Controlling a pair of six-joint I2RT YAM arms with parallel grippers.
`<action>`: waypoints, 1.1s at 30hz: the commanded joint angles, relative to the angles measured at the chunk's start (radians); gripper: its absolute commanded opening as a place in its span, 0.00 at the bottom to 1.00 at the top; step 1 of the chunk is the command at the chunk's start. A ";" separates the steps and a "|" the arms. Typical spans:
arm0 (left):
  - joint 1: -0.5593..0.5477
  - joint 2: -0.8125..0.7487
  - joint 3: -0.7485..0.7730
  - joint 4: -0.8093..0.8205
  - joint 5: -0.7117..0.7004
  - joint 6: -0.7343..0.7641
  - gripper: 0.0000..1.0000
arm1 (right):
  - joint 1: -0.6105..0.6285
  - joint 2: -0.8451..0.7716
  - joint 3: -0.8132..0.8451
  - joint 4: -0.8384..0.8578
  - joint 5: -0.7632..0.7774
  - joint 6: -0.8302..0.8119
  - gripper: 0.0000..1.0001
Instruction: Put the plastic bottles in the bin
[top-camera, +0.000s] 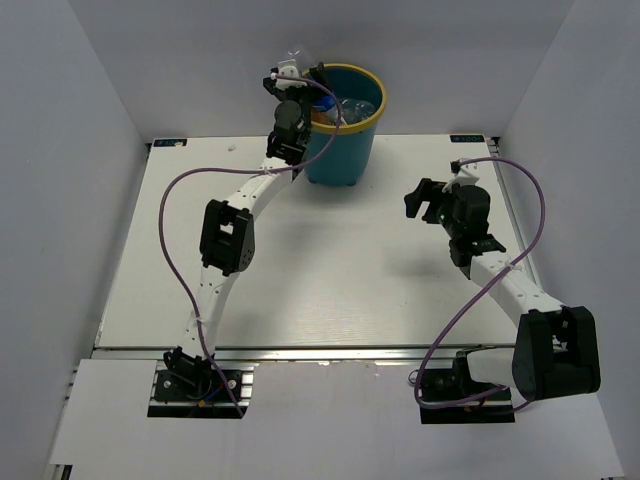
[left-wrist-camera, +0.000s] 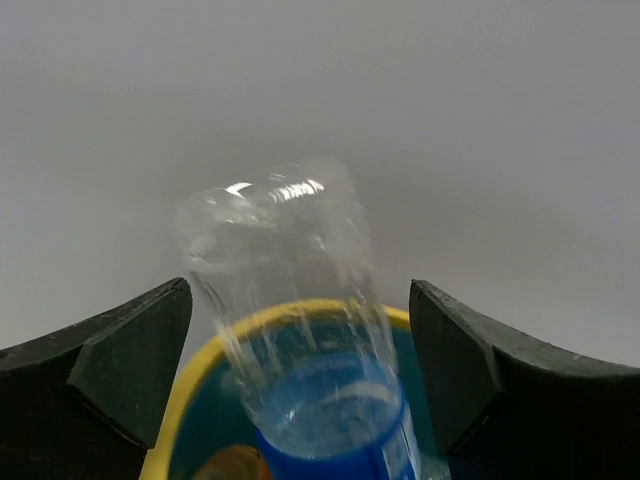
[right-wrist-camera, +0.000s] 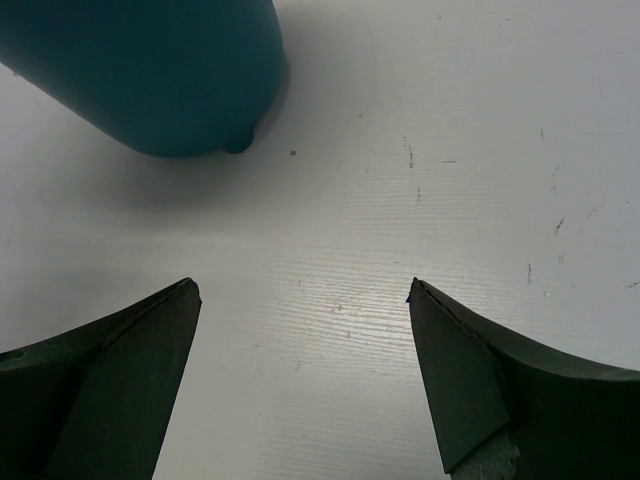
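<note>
The left claw (top-camera: 303, 78) stands wide open over the bin (top-camera: 352, 69), a clear blue-labelled bottle (left-wrist-camera: 300, 330) between its jaws, touching neither — the drop, it seems. Other bottles (top-camera: 350, 106) lie inside. Next: lift clear. The bin sits at twelve o'clock on the white bench (top-camera: 330, 280); the right claw (top-camera: 428, 200), open and empty, hovers at three o'clock. Grey walls surround.

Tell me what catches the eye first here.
The teal bin with its yellow rim, at the far side of the white table, stands out, with bottles lying inside. Right above it, the left gripper is open on either side of a blurred clear bottle with a blue label. The right gripper hangs open over the table.
</note>
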 joint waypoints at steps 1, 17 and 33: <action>-0.014 -0.090 -0.004 -0.017 0.046 0.002 0.98 | -0.004 -0.001 0.016 0.051 -0.002 0.008 0.89; -0.021 -0.383 -0.148 -0.115 0.166 -0.026 0.98 | -0.004 0.007 0.025 0.042 -0.044 0.016 0.89; 0.112 -0.834 -0.705 -0.255 -0.193 -0.064 0.98 | -0.004 -0.073 -0.004 0.049 -0.036 0.018 0.89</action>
